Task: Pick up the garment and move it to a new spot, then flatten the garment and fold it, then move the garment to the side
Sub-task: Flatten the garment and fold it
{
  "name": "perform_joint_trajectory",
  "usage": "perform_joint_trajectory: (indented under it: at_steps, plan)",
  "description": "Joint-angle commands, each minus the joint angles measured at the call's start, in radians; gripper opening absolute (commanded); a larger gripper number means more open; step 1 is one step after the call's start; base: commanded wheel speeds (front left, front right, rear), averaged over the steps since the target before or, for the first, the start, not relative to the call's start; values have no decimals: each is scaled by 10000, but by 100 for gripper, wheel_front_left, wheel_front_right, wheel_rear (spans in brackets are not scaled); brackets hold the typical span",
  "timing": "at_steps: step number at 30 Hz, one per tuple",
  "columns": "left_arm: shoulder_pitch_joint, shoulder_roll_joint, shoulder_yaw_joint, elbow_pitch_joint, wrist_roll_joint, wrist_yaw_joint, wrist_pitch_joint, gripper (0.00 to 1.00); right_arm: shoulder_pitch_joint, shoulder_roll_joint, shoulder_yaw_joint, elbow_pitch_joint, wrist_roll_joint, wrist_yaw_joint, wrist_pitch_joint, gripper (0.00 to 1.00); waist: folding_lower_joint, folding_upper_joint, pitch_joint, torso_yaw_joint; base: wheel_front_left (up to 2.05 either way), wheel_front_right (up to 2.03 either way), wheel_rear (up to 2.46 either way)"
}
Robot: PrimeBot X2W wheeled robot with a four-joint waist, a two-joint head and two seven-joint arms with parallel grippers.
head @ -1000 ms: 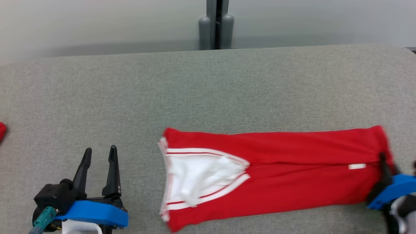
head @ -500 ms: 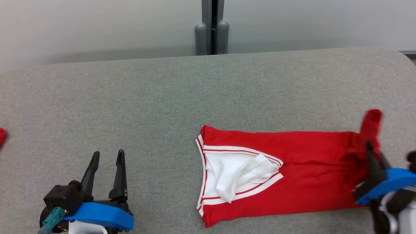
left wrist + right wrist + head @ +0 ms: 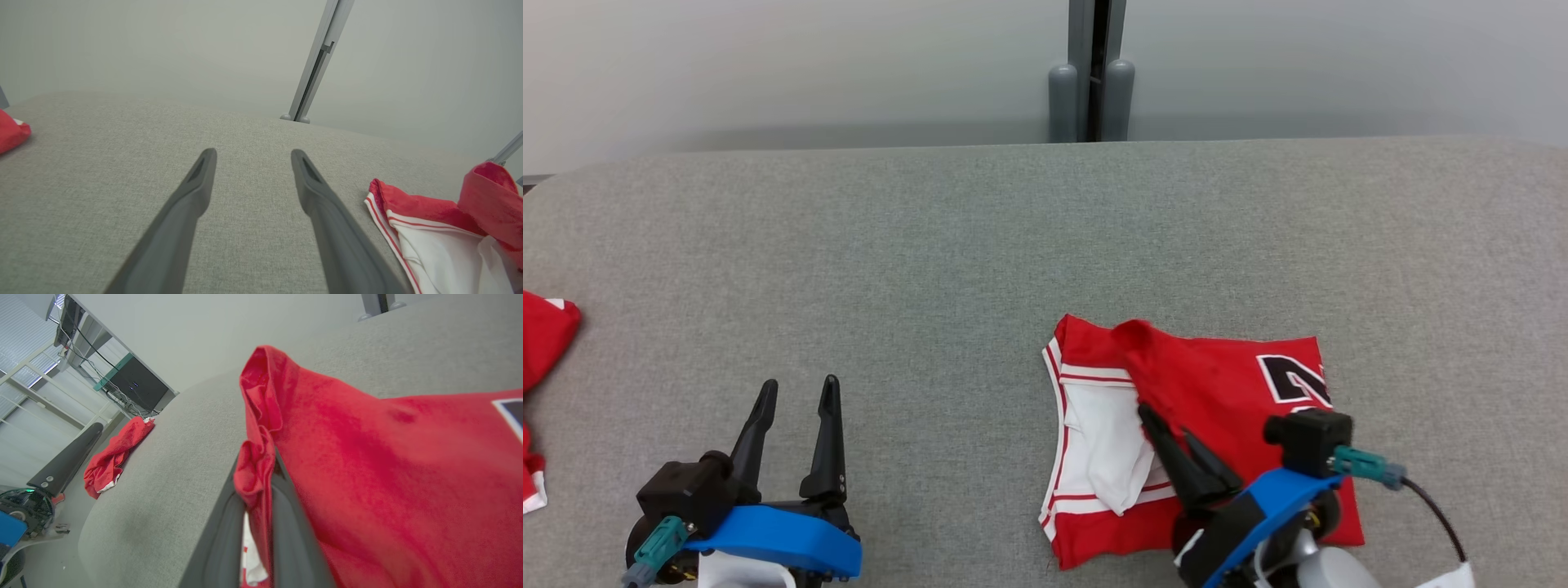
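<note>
Your right end effector (image 3: 1166, 425): clamped on folded-over edge of red garment (image 3: 1225, 384), near surface (image 3: 931, 245) front edge. Your left end effector (image 3: 796, 390): fingers wide apart, holding nothing.

Soft, even light falls from above on the grey desk (image 3: 915, 245). Shadows are faint and blurred at the edges, the clearest being a dull band on the wall (image 3: 768, 135) along the desk's far edge. The head view is crisp and shows the weave. In the left wrist view the left gripper's fingers (image 3: 192, 196) look slightly soft and the desk's far edge curves. In the right wrist view the garment (image 3: 367, 477) is soft, saturated red, and the windows (image 3: 28, 388) are washed out.
</note>
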Motion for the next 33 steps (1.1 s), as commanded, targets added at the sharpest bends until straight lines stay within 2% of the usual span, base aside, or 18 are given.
perform_joint_trajectory:
  at_steps: [1, 8, 9, 11, 12, 13, 14, 20, 24, 28, 33]
  plan:
    - [-78, 18, -2, 17, -15, 31, -28, 100, -196, -31, 133, 62, 80, 4, -82, 0, 0, 0, 16, 24, 0, 0, 0]
    - [-207, -72, -55, 83, 8, 14, -54, 100, -1212, -32, 1361, 1412, 767, 4, -705, 0, 0, 0, 123, 192, 0, 0, 0]
    - [-237, -86, -67, 92, 9, 2, -58, 100, -1371, -30, 1433, 1651, 855, 4, -820, 3, 0, 0, 140, 214, 0, 0, 0]
    - [-271, -105, -63, 114, 8, -22, -67, 100, -1650, -25, 1626, 2086, 983, 4, -1031, 17, 0, 0, 172, 248, 0, 0, 0]
    - [-271, -110, -60, 129, 1, -37, -72, 100, -1794, -27, 1706, 2281, 1069, 4, -1129, 30, 0, 0, 189, 259, 0, 0, 0]
    - [-276, -118, -57, 150, -2, -50, -77, 100, -1947, -26, 1809, 2469, 1134, 4, -1242, 62, 0, 0, 206, 267, 0, 0, 0]
    - [-288, -123, -53, 162, -2, -58, -76, 100, -2099, -26, 1870, 2626, 1226, 4, -1410, 100, 0, 0, 222, 272, 0, 0, 0]
    - [-375, -152, -83, 268, 30, -108, -90, 100, -2706, -37, 2709, 2973, 2044, 4, -1985, 100, 0, 0, 274, 282, 0, 0, 0]
    - [-426, -189, -107, 292, 74, -112, -105, 100, -2964, -37, 2622, 3174, 1882, 4, -2432, 100, 0, 0, 276, 220, 0, 0, 0]
    - [-527, -276, -179, 258, 200, -146, -109, 100, -3142, -36, 1710, 3479, 627, 4, -2798, 100, 0, 0, 232, 118, 0, 0, 0]
    - [-700, -509, -349, 338, 362, -202, -132, 100, -2625, -32, -335, 3175, -1630, 4, -2903, 100, 0, 0, 82, 3, 0, 0, 0]
